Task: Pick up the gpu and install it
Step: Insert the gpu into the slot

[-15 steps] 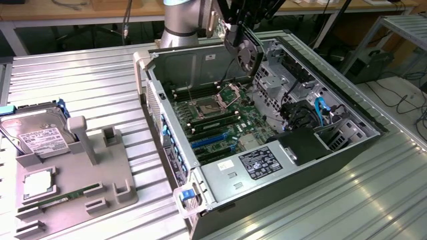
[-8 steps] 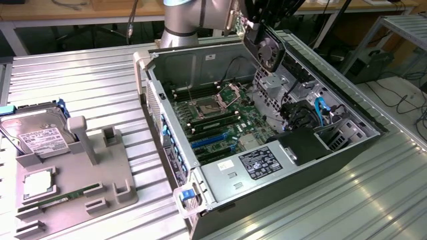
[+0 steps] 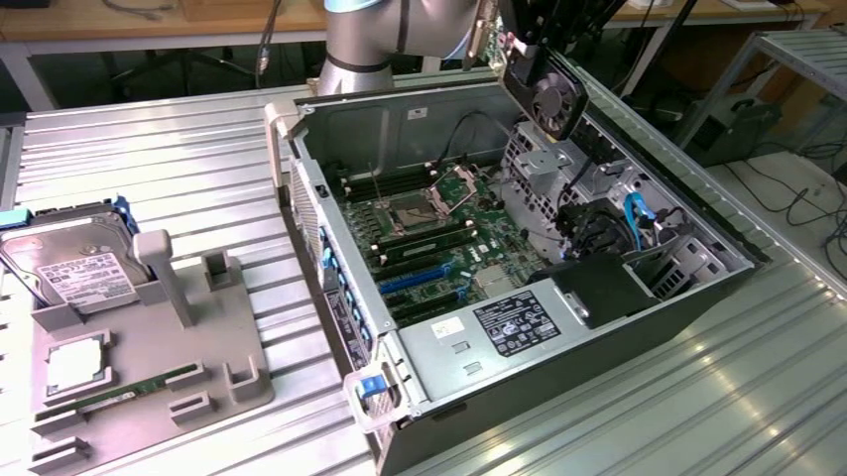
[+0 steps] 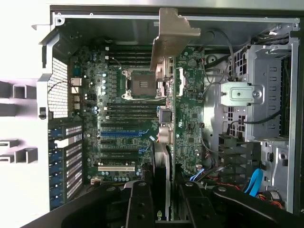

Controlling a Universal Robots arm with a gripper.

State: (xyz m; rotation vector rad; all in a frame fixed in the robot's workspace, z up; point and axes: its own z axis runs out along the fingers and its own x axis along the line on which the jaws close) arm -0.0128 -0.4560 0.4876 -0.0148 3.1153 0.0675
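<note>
Gpu (image 3: 556,99) is being gripped edge-down by the partly closed gripper (image 4: 164,194) above the open computer case (image 3: 622,377). It is being carried, not yet seated, and alignment with a blue slot (image 4: 121,134) is being called for.

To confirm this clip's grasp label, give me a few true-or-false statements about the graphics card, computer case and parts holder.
1. The fingers clamp the thin black gpu card with a silver end bracket. True.
2. The gpu card is seated in a slot. False: it is held above the green motherboard.
3. The silver hard drive with a white label rests in the grey plastic holder. True.
4. The black computer case is closed. False: its side is open.
</note>
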